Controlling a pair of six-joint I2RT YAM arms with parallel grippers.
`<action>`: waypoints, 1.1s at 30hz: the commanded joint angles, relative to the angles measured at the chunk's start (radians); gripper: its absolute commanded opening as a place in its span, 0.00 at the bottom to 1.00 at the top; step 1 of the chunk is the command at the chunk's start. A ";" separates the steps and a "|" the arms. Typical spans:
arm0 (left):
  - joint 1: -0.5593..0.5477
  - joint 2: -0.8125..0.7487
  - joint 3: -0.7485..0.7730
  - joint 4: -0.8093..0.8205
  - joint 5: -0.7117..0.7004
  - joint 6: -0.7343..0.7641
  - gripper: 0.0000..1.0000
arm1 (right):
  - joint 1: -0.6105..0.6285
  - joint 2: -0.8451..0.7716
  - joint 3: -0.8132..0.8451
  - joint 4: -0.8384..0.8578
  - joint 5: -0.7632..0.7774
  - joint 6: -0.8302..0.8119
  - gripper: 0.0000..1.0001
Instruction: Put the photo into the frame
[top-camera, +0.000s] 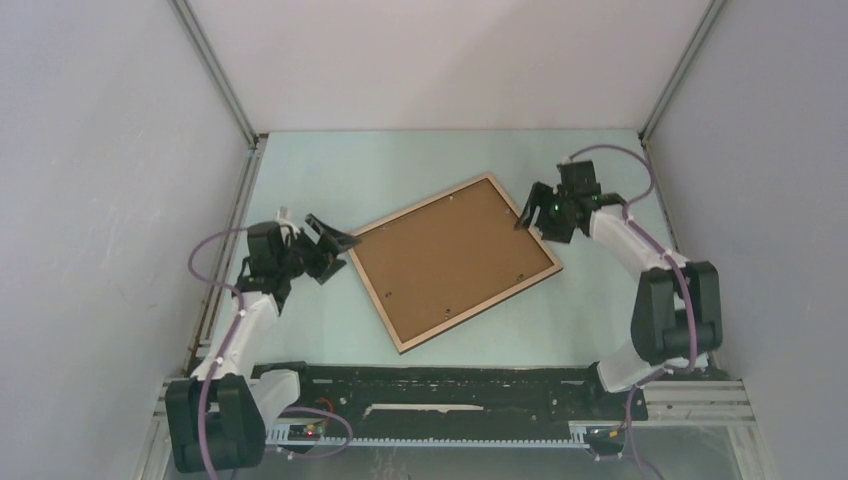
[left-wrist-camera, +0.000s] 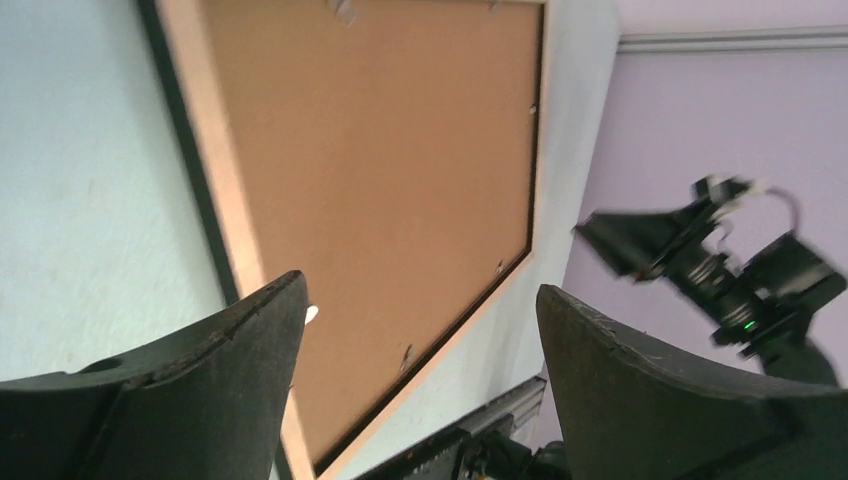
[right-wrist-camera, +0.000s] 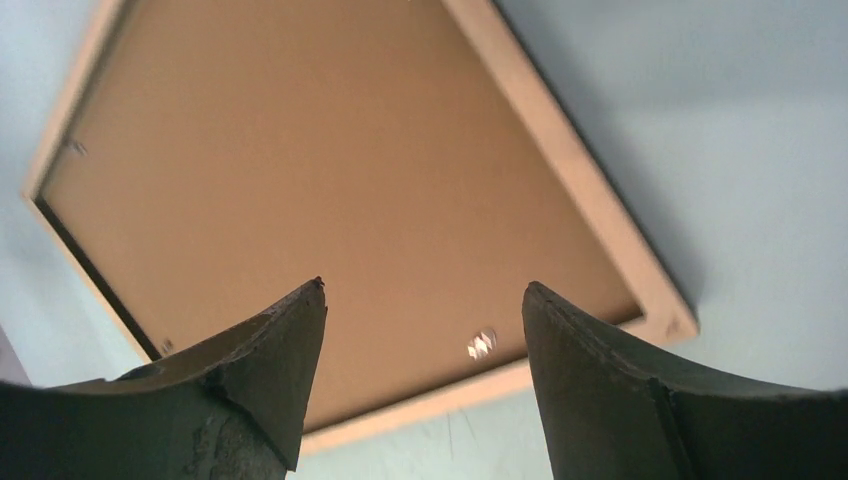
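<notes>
The frame (top-camera: 375, 294) lies back-up and skewed on the table's middle, its light wood rim around a plain brown backing board (top-camera: 452, 260). The photo is hidden or out of view. My left gripper (top-camera: 338, 252) is open and empty at the frame's left corner. In the left wrist view its jaws (left-wrist-camera: 420, 300) stand wide apart over the rim (left-wrist-camera: 215, 170) and board (left-wrist-camera: 380, 150). My right gripper (top-camera: 528, 215) is open and empty, just above the frame's far right edge. In the right wrist view its jaws (right-wrist-camera: 423, 290) straddle the rim (right-wrist-camera: 560, 150), board (right-wrist-camera: 320, 180) and a small metal tab (right-wrist-camera: 482, 343).
Grey walls enclose the pale blue-green table (top-camera: 330, 170) on three sides. A black and metal rail (top-camera: 450, 385) runs along the near edge by the arm bases. The right gripper (left-wrist-camera: 625, 245) also shows in the left wrist view, beyond the frame.
</notes>
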 joint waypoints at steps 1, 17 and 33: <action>-0.009 0.090 0.265 -0.072 -0.030 0.125 0.90 | 0.036 -0.154 -0.241 0.099 0.019 0.091 0.80; -0.080 0.902 0.931 -0.227 -0.125 0.313 0.85 | -0.002 -0.382 -0.581 0.261 -0.088 0.175 0.88; -0.080 0.951 0.729 -0.159 0.065 0.214 0.82 | -0.012 -0.137 -0.528 0.445 -0.210 0.203 0.86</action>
